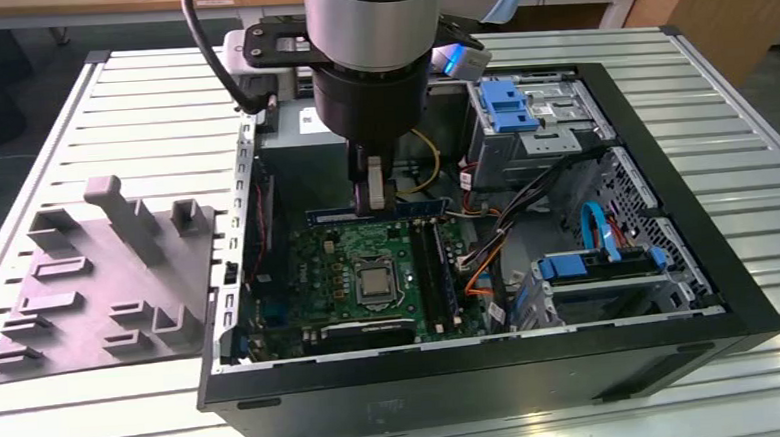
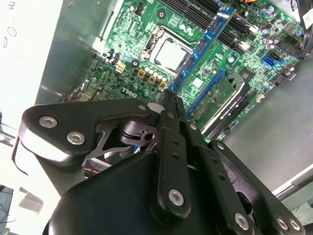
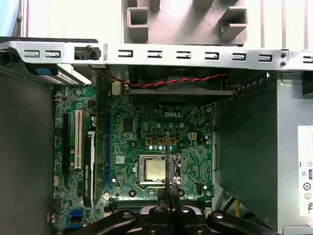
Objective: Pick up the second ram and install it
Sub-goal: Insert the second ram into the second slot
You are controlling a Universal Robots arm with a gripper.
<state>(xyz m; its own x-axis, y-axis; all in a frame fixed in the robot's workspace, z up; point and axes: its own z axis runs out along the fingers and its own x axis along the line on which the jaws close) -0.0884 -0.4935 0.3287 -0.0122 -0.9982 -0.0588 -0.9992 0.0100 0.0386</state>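
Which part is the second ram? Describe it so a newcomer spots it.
Inside the open black computer case, look above the green motherboard. The second ram is the thin blue stick clamped in the gripper, held off the board. The memory slots beneath are black and fixed; the other blue parts are chunky plastic clips in the drive bays.

The flat green motherboard (image 1: 325, 267) is speckled with small dark, silver and gold parts, with a dull silver square processor (image 1: 369, 280) at its middle; over the motherboard, the second ram (image 2: 205, 44), a long thin blue circuit-board stick, carries dark chips; the matte black metal gripper (image 2: 172, 100) shows silver screw heads; on the motherboard stand a white plastic slot (image 3: 78, 139) and a black plastic slot (image 3: 66, 142); past the motherboard's edge runs a twisted red-and-black wire (image 3: 181, 81); beside the motherboard, chunky bright-blue plastic drive clips (image 1: 504, 102) sit in the black steel computer case (image 1: 506, 378); outside it, a plain grey moulded tray (image 1: 100, 284) lies on the pale ribbed metal table (image 1: 703, 72).
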